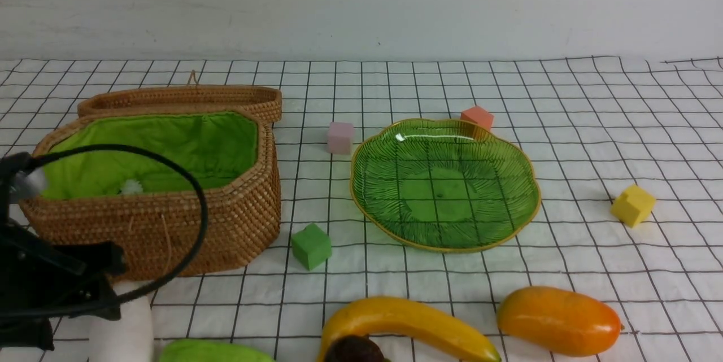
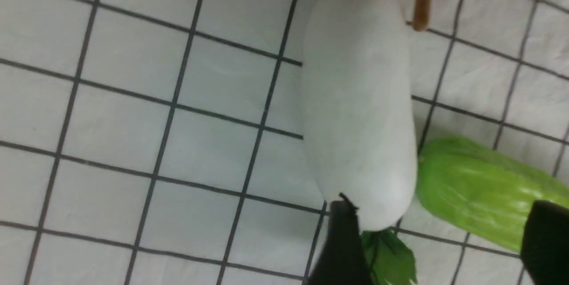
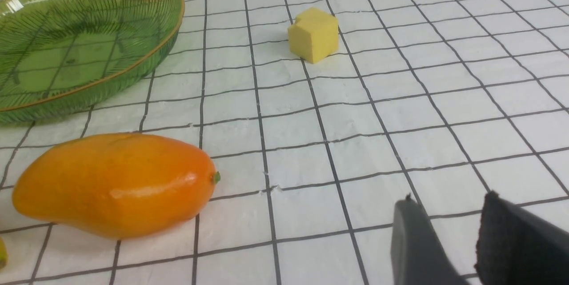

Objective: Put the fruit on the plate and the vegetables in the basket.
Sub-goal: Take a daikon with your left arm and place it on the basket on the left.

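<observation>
White gridded cloth [image 1: 570, 170]: green plate [image 1: 443, 192], bare; mango [image 1: 559, 321] nearer; left gripper [image 2: 438, 240] spread, nothing grasped (radish [image 2: 360, 107] close by); right gripper [image 3: 449, 236] parted, empty

1 plain pale wall [image 1: 361, 6] stands behind a white tabletop covering [image 1: 565, 170] with black grid lines.

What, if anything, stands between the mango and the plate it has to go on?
Nothing visible stands between them: the mango lies on the near side of the plate, toward the robot's right, with bare grid cloth between. The yellow cube sits off to the right of that path.
</observation>
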Robot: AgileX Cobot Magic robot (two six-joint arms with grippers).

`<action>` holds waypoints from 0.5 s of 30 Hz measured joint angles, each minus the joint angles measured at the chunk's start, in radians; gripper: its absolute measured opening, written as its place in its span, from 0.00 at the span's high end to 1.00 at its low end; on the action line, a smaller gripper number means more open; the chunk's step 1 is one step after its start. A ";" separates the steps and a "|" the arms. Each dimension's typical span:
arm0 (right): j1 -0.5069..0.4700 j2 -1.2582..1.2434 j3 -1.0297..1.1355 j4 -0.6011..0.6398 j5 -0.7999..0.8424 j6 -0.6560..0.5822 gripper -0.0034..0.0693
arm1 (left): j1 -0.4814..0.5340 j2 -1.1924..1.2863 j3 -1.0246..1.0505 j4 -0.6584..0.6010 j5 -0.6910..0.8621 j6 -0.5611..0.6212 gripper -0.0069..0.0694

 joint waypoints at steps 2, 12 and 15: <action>0.000 0.000 0.000 0.000 0.000 0.000 0.63 | 0.000 0.080 0.000 -0.020 -0.038 0.016 0.07; 0.000 0.000 0.000 0.000 0.000 0.000 0.63 | 0.000 0.334 0.000 -0.034 -0.158 0.076 0.24; 0.000 0.000 0.000 0.000 0.000 0.000 0.63 | 0.000 0.307 0.000 -0.034 -0.122 0.076 0.24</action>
